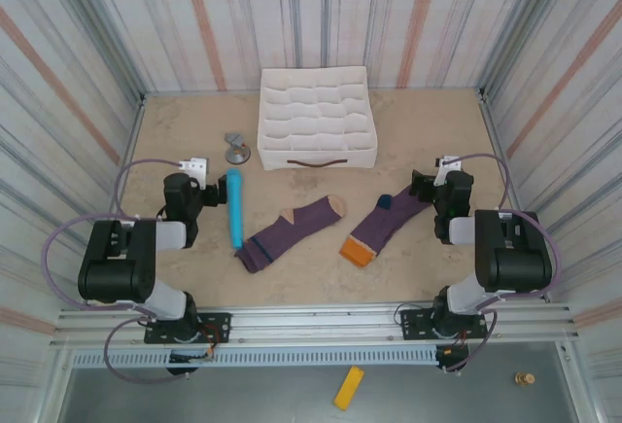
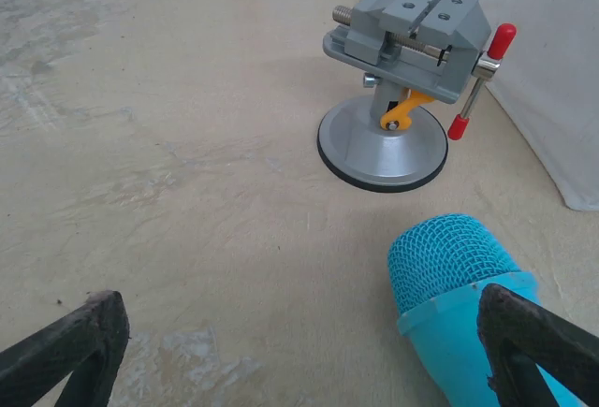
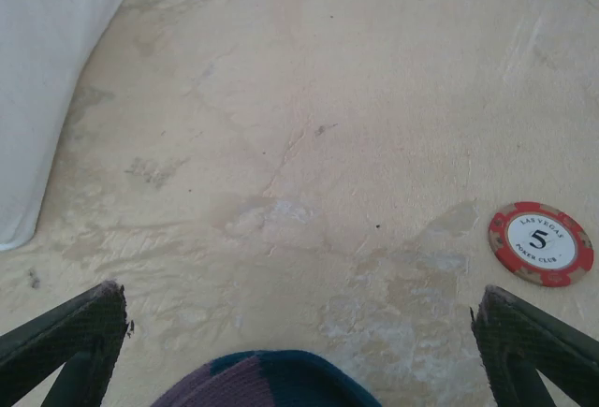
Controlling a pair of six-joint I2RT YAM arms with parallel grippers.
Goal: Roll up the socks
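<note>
Tabletop (image 1: 185, 136) socks (image 1: 292, 231) diagonal, toes far-right

Tan-toed sock (image 1: 289, 232) and orange-cuffed sock (image 1: 382, 225) (both purple) lie flat, unrolled, apart.

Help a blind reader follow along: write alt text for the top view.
A tan-toed sock and a teal-toed sock lie flat and apart on a table, the open right gripper at the teal toe. A white organizer sits behind.
</note>
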